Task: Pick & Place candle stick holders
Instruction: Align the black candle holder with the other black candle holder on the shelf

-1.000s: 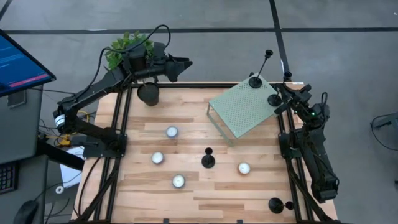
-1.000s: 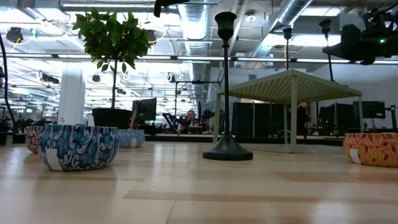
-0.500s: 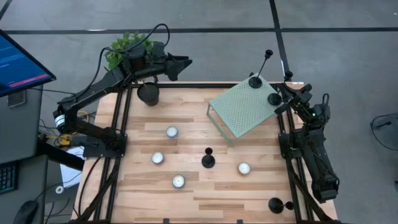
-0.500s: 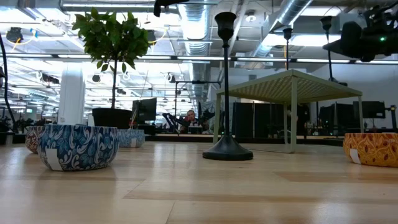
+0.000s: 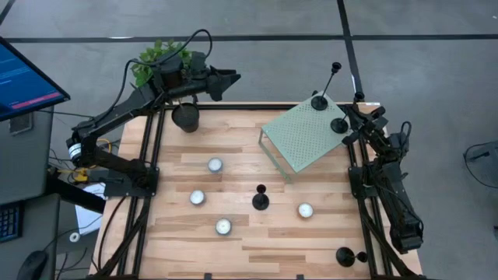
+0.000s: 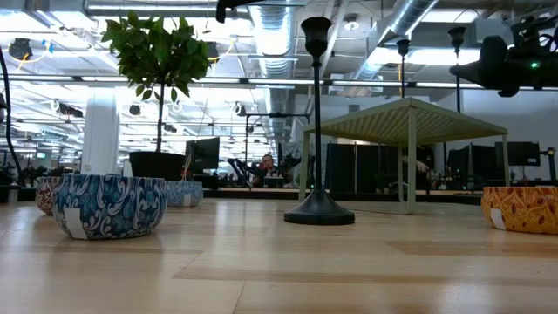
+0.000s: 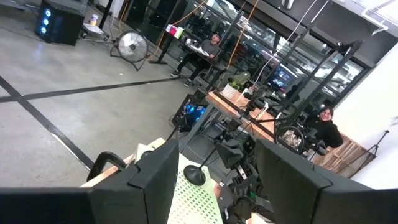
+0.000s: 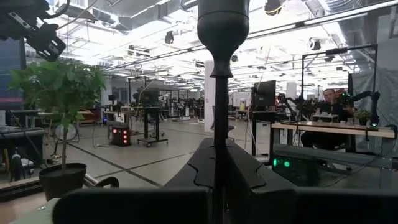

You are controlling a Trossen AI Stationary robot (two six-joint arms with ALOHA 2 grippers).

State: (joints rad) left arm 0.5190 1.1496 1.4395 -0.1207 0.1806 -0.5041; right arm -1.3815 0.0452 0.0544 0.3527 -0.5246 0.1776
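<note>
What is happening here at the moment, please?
A two-arm robot is moving black candle stick holders onto a green perforated stand at the table's far right. The right gripper is shut on the stem of one holder, whose base is at the stand's right edge. A tall holder already stands on it. Another holder waits mid-table among white tealights, and one sits at the near right corner. The left gripper hangs open beyond the table's far edge, empty.

No text, label or number is legible.
</note>
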